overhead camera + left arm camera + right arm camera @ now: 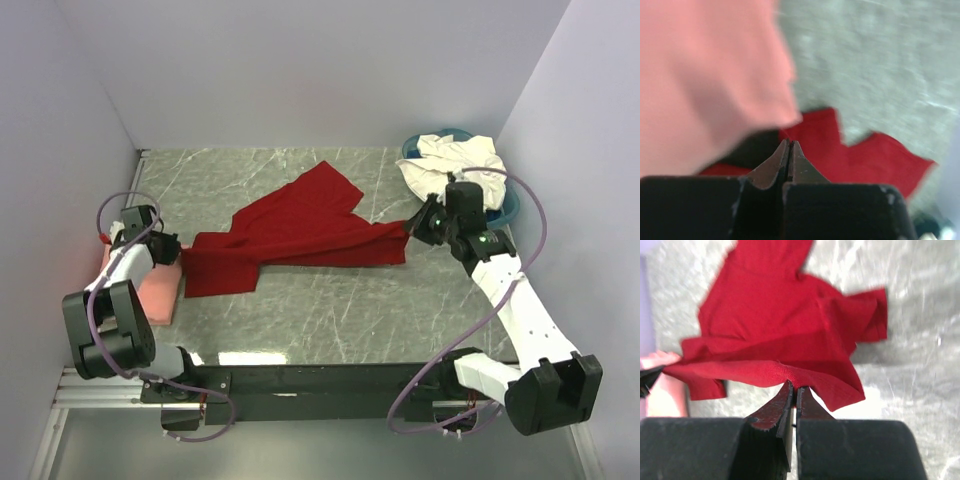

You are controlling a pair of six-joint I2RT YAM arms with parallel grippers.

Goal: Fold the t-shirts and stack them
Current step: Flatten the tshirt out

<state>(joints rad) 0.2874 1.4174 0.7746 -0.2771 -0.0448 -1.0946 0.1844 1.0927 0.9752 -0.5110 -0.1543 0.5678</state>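
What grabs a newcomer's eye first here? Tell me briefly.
The deep red cloth t-shirt, stretched across mid-table between the left fingers and right fingers, both shut on its ends. Then cream-white cloth tees heaped in the round blue plastic basin at the far right, and a salmon-pink cloth tee at the left edge.

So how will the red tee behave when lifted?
Probably floppy: the red tee drapes in creases between its two pinched ends. Likely light, since the right fingers hold it by just an edge.
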